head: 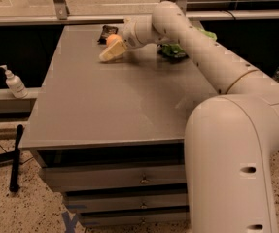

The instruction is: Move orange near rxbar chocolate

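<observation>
The orange (111, 39) is a small round fruit at the far side of the grey table (114, 106). It lies right next to the rxbar chocolate (105, 32), a flat dark wrapper just behind it to the left. My gripper (108, 54) reaches in from the right. It is directly in front of the orange, low over the table, and its cream tip points to the front left. I cannot tell whether it touches the orange.
A crinkled green bag (174, 50) lies at the far right of the table, partly behind my arm (197, 47). A soap dispenser (14, 83) stands on a ledge to the left. Drawers (114, 176) are under the table's front edge.
</observation>
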You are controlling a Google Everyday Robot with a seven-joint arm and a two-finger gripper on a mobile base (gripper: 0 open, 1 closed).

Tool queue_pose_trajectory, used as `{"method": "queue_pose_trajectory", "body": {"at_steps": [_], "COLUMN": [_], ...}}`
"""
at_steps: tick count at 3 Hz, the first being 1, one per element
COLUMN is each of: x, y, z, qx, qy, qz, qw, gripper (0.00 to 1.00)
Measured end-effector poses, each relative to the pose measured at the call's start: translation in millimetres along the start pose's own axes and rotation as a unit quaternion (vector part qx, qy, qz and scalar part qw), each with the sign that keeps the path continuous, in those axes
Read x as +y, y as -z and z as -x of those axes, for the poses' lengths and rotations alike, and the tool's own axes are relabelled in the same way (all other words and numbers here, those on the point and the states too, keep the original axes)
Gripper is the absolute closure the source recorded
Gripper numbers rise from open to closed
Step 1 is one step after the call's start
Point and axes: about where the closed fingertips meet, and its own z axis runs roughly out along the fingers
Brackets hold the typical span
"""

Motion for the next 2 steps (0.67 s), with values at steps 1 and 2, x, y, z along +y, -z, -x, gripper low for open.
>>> {"method": "queue_pose_trajectory", "body": {"at_steps": [1, 2], "x": [0, 1], "y": [0, 18], "z": [0, 6], "qx": [-0.001, -0.03], "qy": [0.0, -0.014], "qz": [0.0, -0.005], "qw": [1.0, 0.9994], "gripper": [0.0, 0.0]}}
